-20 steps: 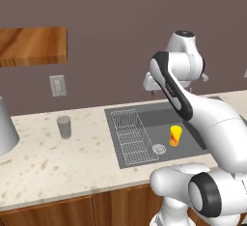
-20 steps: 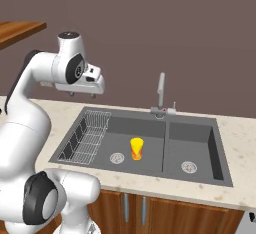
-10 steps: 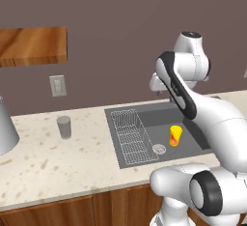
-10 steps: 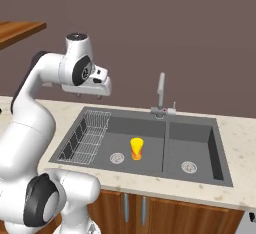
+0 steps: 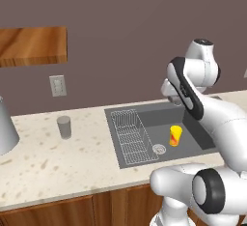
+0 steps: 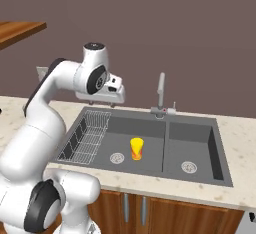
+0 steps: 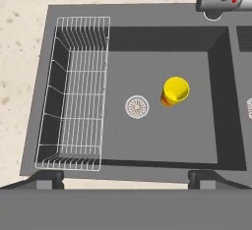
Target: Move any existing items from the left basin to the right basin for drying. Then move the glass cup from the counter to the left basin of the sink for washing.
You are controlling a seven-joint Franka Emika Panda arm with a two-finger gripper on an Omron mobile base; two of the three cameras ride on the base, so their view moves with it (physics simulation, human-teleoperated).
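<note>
We see the beige speckled stone counter (image 5: 62, 164) carrying the dark grey two-compartment sink (image 6: 150, 123), which serves as our landmark. Its wider left basin (image 7: 162, 140) holds a white wire rack (image 7: 74, 96) on the side away from the grey curved faucet (image 6: 160, 90); the narrower right basin (image 6: 192, 148) lies beyond the divider. By our reading, nothing of the task is done: the small yellow cylinder with a red-orange band (image 7: 173, 91) stands upright on the left basin floor, just beside the round drain (image 7: 137, 106), and the grey translucent glass cup (image 5: 64, 126) stands on the counter, well apart from the sink on the rack side. Both moves remain. Compared with a second ago, the arm has swung further over the sink, and the cylinder and cup sit where they were. The gripper (image 7: 125, 177) hovers high above the left basin, its tips spread wide, holding nothing.
</note>
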